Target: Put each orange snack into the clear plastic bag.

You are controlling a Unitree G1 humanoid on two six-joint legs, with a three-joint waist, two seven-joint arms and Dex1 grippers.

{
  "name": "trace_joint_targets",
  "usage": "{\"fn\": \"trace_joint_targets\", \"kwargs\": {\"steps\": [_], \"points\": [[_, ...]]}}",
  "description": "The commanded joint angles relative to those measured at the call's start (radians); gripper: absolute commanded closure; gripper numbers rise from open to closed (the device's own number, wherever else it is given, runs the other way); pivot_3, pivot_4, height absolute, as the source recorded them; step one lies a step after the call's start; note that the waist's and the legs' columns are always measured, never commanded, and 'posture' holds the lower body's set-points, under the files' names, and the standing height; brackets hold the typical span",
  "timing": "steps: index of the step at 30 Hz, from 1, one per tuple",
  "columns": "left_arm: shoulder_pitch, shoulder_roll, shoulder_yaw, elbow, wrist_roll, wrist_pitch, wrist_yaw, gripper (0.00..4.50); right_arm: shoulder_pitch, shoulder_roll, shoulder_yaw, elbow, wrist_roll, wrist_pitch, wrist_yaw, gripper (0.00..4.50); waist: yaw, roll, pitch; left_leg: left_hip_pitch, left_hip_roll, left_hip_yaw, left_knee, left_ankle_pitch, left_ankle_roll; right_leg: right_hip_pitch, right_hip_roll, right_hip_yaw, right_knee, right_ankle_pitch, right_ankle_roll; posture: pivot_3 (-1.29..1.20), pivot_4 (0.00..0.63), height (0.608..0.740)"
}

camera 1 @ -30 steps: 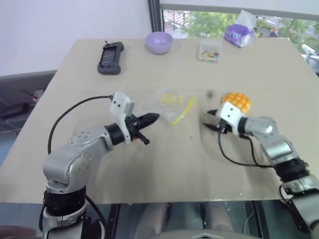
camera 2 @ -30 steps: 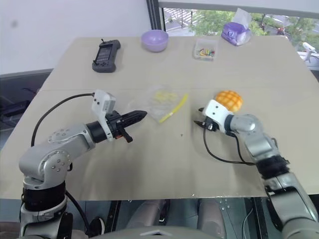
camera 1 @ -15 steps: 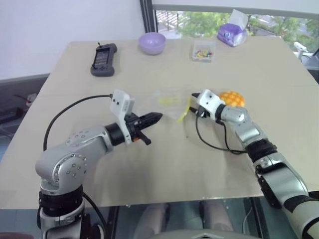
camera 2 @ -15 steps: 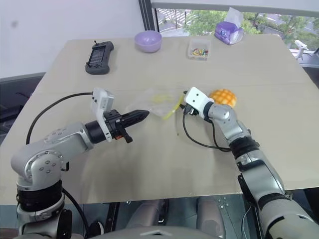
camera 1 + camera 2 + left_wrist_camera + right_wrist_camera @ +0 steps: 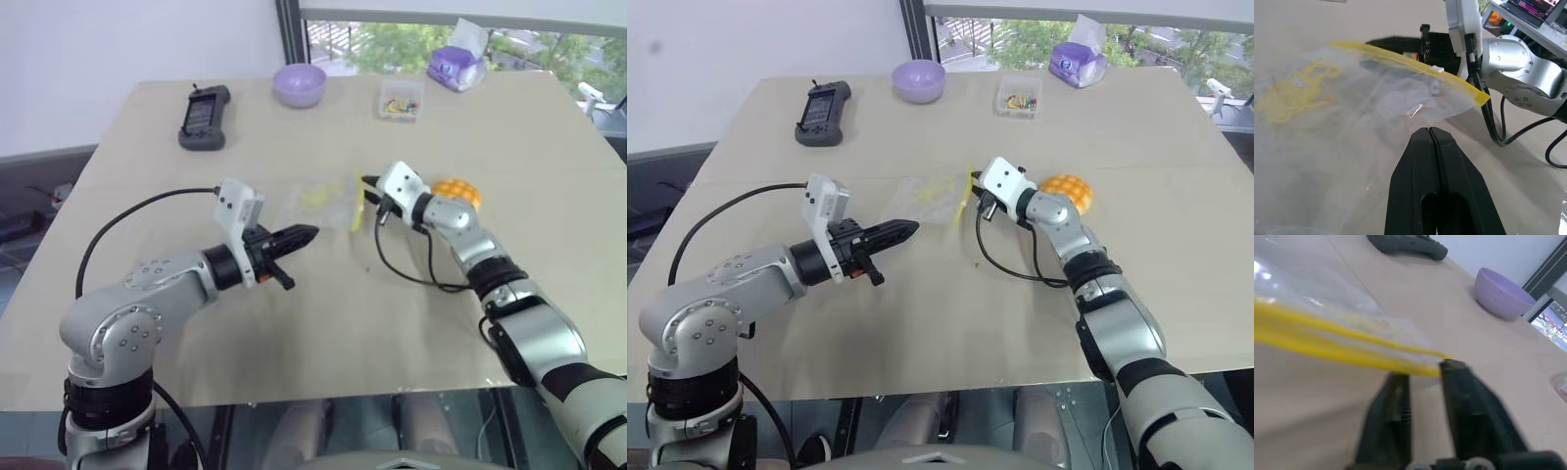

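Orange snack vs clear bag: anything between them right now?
The right gripper and its wrist sit between the orange snack and the clear plastic bag, fingers at the bag's yellow seal strip; clearest in the right eye view.

beige table [image 5: 294, 333], white wall [image 5: 118, 49], window [image 5: 411, 39]

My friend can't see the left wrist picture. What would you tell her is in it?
The left gripper, shut, points at the clear plastic bag, which lies crinkled on the tan table. At the bag's yellow seal strip, the right gripper reaches in from the far side.
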State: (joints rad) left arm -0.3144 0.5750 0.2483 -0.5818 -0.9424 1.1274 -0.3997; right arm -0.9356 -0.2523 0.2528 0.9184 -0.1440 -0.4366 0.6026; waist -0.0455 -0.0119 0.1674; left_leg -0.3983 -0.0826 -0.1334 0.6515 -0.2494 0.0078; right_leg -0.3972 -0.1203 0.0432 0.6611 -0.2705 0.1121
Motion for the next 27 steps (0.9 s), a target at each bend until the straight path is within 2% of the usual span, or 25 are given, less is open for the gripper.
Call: {"fn": "trace_joint_targets", "kwargs": {"steps": [1, 12, 13, 18, 20, 21, 27], "points": [[0.005, 0.018, 0.014, -0.036, -0.014, -0.026, 0.004, 4.5, -0.024, -0.018, -0.003, -0.018, -0.009, -0.078, 0.031, 4.49, 0.0, 0.0, 0.0, 0.0, 0.0, 0.0, 0.0, 0.0, 0.0, 0.0, 0.0, 0.0, 0.0, 0.0, 0.0, 0.0, 0.15, 0.74], [-0.003, 0.03, -0.008, -0.019, -0.012, -0.048, -0.003, 4.5, -0.047, -0.071, 0.018, 0.08, -0.073, -0.207, 0.086, 4.49, 0.0, 0.0, 0.0, 0.0, 0.0, 0.001, 0.0, 0.0, 0.0, 0.0, 0.0, 0.001, 0.0, 0.0, 0.0, 0.0, 0.15, 0.74], [-0.003, 0.033, -0.01, -0.019, -0.012, -0.05, -0.005, 4.5, -0.057, -0.079, 0.019, 0.098, -0.08, -0.215, 0.089, 3.96, -0.001, 0.0, 0.0, 0.0, 0.0, 0.001, 0.0, 0.0, 0.0, 0.0, 0.0, 0.001, 0.0, 0.0, 0.0, 0.0, 0.15, 0.74], [-0.004, 0.041, -0.011, -0.021, -0.016, -0.054, -0.008, 4.5, -0.091, -0.091, 0.003, 0.167, -0.085, -0.271, 0.085, 1.91, -0.005, 0.0, 0.0, 0.0, 0.0, 0.001, 0.0, 0.0, 0.0, 0.0, 0.0, 0.001, 0.0, 0.0, 0.0, 0.0, 0.15, 0.74], [0.002, 0.047, -0.009, -0.029, -0.023, -0.053, -0.012, 4.5, -0.097, -0.096, 0.0, 0.195, -0.085, -0.282, 0.088, 0.83, -0.009, 0.0, 0.0, 0.0, 0.0, 0.001, 0.0, 0.0, 0.0, 0.0, 0.0, 0.001, 0.0, 0.0, 0.0, 0.0, 0.15, 0.74], [0.004, 0.049, -0.007, -0.031, -0.029, -0.051, -0.015, 4.5, -0.102, -0.099, 0.006, 0.205, -0.095, -0.3, 0.083, 0.53, -0.011, 0.0, 0.0, 0.0, 0.0, 0.001, 0.0, 0.0, 0.0, 0.0, 0.0, 0.001, 0.0, 0.0, 0.0, 0.0, 0.15, 0.74], [0.002, 0.069, -0.011, -0.024, -0.042, -0.052, -0.034, 4.5, -0.141, -0.081, 0.045, 0.257, -0.172, -0.418, 0.013, 0.53, -0.021, 0.0, 0.0, 0.0, 0.0, 0.001, 0.0, 0.0, 0.0, 0.0, 0.0, 0.001, 0.0, 0.0, 0.0, 0.0, 0.15, 0.74]]}}
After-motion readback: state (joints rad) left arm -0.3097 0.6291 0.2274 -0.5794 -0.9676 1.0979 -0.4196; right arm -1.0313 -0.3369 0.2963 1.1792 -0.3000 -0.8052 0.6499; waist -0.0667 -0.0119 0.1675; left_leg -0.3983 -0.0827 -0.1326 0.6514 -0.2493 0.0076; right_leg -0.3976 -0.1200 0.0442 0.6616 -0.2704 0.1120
